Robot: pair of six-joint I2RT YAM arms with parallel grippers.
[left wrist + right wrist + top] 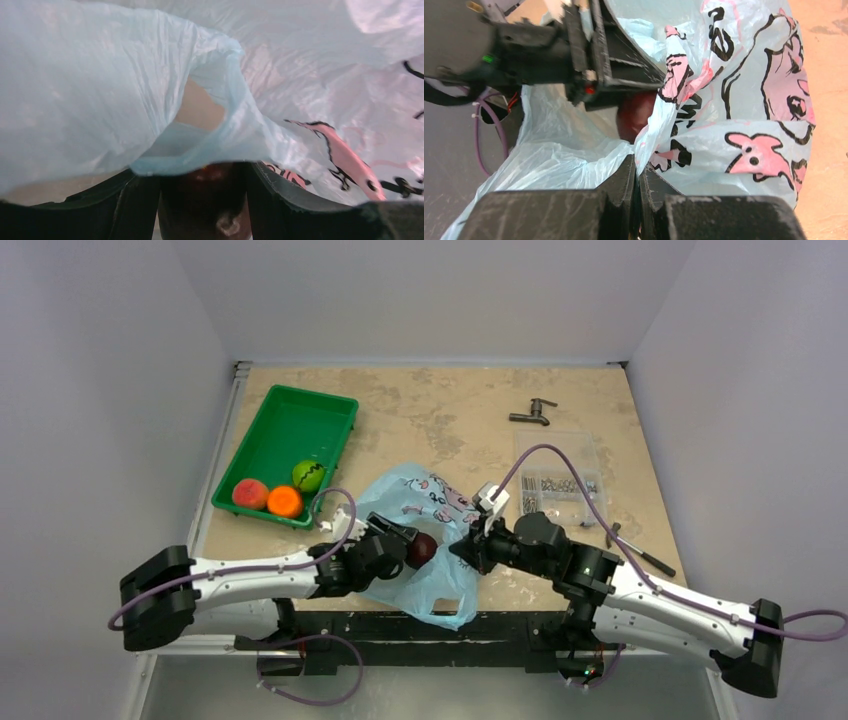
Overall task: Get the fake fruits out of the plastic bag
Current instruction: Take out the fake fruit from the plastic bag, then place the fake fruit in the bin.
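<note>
The left fingers [270, 205] are clamping the maroon fruit [202, 200] inside the plastic bag [432, 492] mouth while the right fingers [616, 195] are pinching the film together, so the extraction step is probably calling for a slow, snag-free withdrawal.

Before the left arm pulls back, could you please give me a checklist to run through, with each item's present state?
1. Maroon fruit gripped by the left gripper: ok, fingers flank both sides.
2. Right gripper pinning the plastic bag: ok, shut on the film.
3. Film clear of the maroon fruit: not ok, a blue fold drapes over its top.
4. Green tray has room: ok, the red-peach fruit, orange fruit and green fruit sit only at its near end.
5. Bag otherwise empty: cannot tell, its inside is hidden.
</note>
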